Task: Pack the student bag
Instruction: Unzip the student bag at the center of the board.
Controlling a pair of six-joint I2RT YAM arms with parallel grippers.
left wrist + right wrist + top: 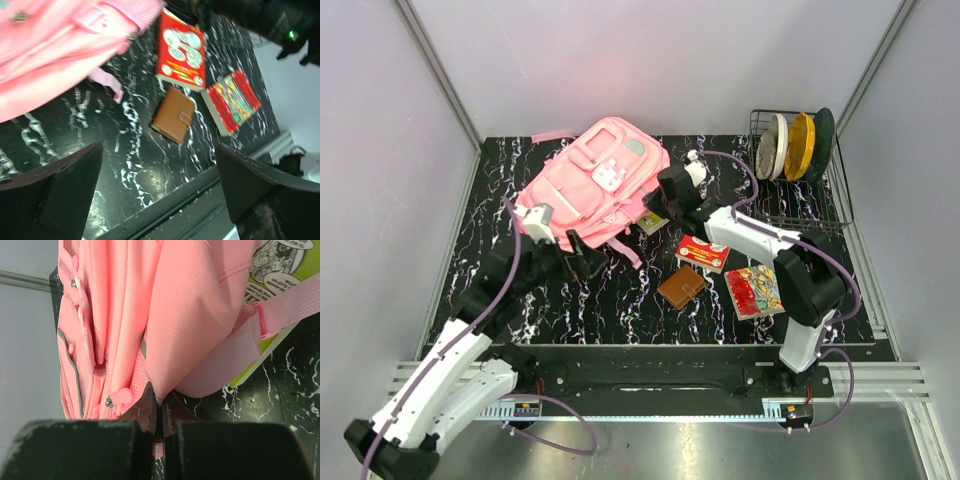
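Note:
The pink student bag [595, 180] lies at the back left of the black marbled table; it also shows in the left wrist view [50, 45] and the right wrist view [150, 305]. My right gripper [657, 208] is at the bag's right edge and is shut [160, 402] on a fold of its pink fabric, beside a strap [240, 355]. My left gripper [588, 262] is open and empty [160, 165], just in front of the bag above bare table. A green comic book [272, 270] lies partly under the bag.
A red book [702, 253], a brown wallet [681, 287] and a red patterned book [753, 291] lie to the right of centre. A wire rack [820, 200] with upright plates stands at the back right. The table's front edge [165, 205] is near my left gripper.

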